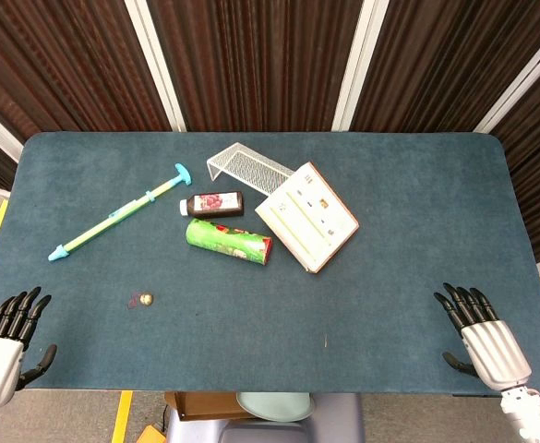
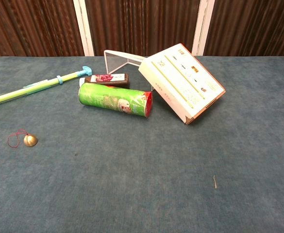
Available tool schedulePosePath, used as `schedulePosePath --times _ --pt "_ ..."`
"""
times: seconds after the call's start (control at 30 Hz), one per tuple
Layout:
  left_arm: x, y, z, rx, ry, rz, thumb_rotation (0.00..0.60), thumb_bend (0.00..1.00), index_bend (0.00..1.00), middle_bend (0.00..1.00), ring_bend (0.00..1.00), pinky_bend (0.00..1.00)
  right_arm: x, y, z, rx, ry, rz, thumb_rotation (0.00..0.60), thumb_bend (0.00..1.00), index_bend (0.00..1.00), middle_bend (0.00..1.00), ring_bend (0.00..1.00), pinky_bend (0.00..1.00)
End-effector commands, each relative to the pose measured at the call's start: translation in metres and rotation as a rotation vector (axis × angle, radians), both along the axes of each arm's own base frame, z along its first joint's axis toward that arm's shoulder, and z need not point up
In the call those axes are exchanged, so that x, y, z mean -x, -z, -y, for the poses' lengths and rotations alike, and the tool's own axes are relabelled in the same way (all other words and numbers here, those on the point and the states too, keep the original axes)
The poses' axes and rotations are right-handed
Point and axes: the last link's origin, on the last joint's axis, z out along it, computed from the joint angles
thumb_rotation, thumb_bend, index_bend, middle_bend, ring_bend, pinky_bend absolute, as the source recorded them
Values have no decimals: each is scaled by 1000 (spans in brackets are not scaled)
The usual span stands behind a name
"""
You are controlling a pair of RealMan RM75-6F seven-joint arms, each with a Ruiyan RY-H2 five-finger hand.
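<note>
One table [image 1: 417, 212] fills both views, covered in dark teal felt with a short, matted nap. In the upper middle of the head view lies one flat white box [image 1: 306, 216] with orange edges, propped at a tilt against one white wire rack [image 1: 247, 166]; its face carries green bars and small pictures, the print too small to read. Left of the box lies one long green and light blue rod [image 1: 120, 213] with a T-shaped end, slanting toward the left edge. Below the rack, one green cardboard can [image 1: 229, 240] with a red rim lies on its side, its label unreadable. Just above it lies one small dark bottle [image 1: 212, 204] with a white cap and a red fruit label. One small brass bell [image 1: 145, 298] on a red loop sits at lower left, nearest the left hand [image 1: 6, 341]. That hand rests at the bottom left corner, fingers spread, holding nothing. The right hand [image 1: 482, 337] sits at the bottom right, fingers spread, holding nothing, well apart from every object.
</note>
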Motion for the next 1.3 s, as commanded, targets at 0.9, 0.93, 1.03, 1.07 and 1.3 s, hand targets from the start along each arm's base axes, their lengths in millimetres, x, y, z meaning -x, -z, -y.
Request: schedulePosePath --times 0.9,0.93,1.03,1.07,1.3 --pt "-18 158 -123 174 60 37 600 414 435 1000 1000 1000 1 19 10 -76 24 -17 600 293 0 0 0 0" --pt "-19 158 -124 172 57 37 600 414 434 1000 1000 1000 1 19 10 -74 25 -15 600 293 0 0 0 0" --pt "-18 159 -125 171 52 34 600 422 439 1000 1000 1000 1 17 11 -67 26 -13 600 293 0 0 0 0" --pt "-18 159 -126 173 51 30 600 424 445 1000 1000 1000 1 18 11 -67 26 -12 600 293 0 0 0 0" --pt "-16 158 -128 171 38 11 600 437 487 1000 1000 1000 0 18 11 -71 22 -11 600 293 0 0 0 0"
